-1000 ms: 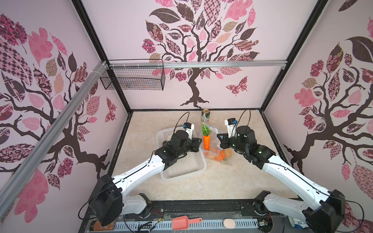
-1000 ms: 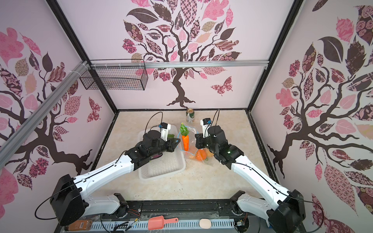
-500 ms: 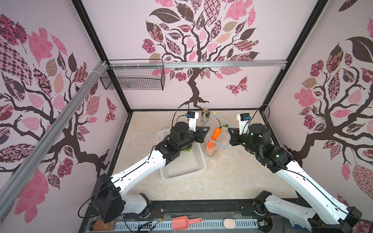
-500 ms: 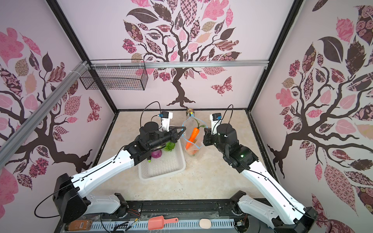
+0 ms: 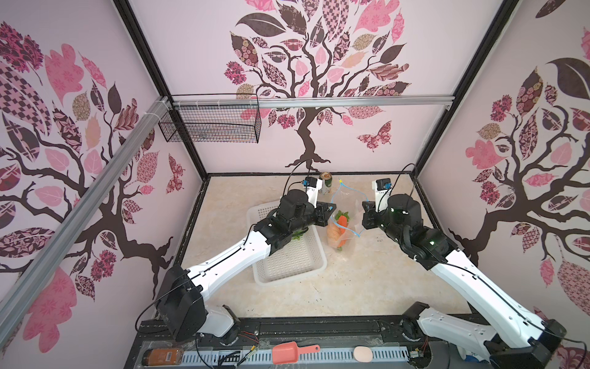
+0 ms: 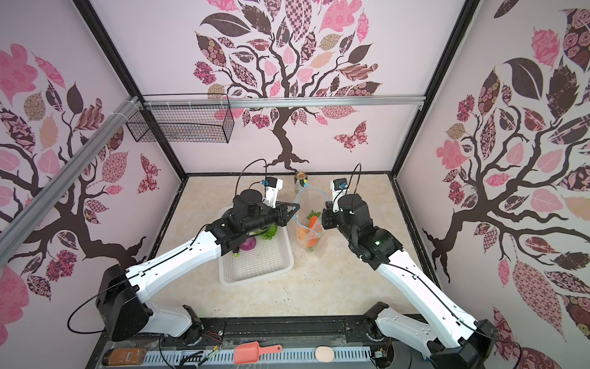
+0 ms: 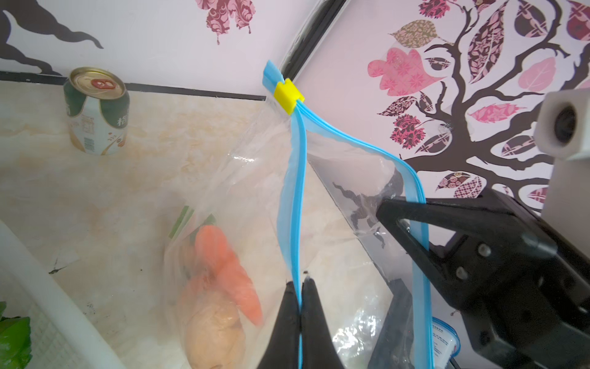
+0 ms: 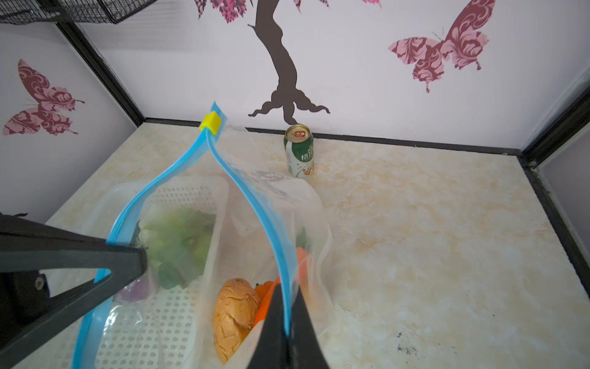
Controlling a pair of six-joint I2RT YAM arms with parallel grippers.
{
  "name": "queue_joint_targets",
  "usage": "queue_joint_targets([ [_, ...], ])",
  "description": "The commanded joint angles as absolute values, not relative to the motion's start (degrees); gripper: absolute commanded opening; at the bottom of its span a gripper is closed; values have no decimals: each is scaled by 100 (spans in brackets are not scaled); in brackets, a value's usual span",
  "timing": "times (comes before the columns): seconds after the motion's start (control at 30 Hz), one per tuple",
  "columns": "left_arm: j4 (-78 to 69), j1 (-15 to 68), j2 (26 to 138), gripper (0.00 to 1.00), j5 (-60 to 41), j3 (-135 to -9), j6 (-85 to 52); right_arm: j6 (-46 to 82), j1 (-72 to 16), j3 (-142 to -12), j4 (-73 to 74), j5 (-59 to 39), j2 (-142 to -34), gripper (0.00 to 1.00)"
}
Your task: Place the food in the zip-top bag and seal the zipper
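The clear zip-top bag [image 5: 346,238] hangs upright with its mouth spread between my two grippers. My left gripper [image 7: 299,282] is shut on one side of the blue zipper [image 7: 295,191]. On the other side of the zipper [image 8: 252,198] my right gripper [image 8: 287,289] is shut. The yellow slider [image 7: 287,94] sits at the far end of the strip. An orange carrot [image 7: 230,262] and a potato [image 8: 234,316] lie in the bag's bottom. Green lettuce [image 6: 269,230] and a purple onion [image 6: 247,245] lie in the white basket [image 6: 255,271], partly under my left arm.
A green-and-white drink can [image 8: 299,150] stands by the back wall, behind the bag. The basket [image 5: 287,268] sits left of the bag. A black wire basket [image 5: 210,127] hangs on the back left wall.
Both grippers rose with the bag's mouth, so the bag went from hanging lower at a slant to hanging upright. The carrot slid down inside it.
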State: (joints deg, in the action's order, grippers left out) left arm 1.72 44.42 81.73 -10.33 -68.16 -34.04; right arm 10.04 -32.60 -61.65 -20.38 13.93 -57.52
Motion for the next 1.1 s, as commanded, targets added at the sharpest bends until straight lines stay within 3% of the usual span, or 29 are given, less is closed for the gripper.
queue_joint_targets([
  [0.0,168,4456,8078,0,-951,-7035,-3317,840,-3274,-6275,-1775,1681,-5590,0],
  [0.23,217,4459,8364,0,-1295,-7003,-3486,745,-3271,-6224,-1590,1799,-5369,0],
  [0.63,334,4362,8262,0,-792,-6471,-3545,997,-3270,-5707,-1403,730,-5989,0],
  [0.77,606,4274,8200,51,-856,-6534,-3559,1008,-3271,-5634,-1255,668,-6086,0],
  [0.8,734,4257,8138,60,-840,-6556,-3539,1025,-3270,-5597,-1179,644,-6101,0],
  [0.9,1146,4250,7873,77,-632,-6685,-3380,1088,-3270,-5516,-884,528,-6141,0],
  [1.07,2032,4190,7316,89,90,-6876,-3045,1070,-3274,-5545,-558,448,-6333,0],
])
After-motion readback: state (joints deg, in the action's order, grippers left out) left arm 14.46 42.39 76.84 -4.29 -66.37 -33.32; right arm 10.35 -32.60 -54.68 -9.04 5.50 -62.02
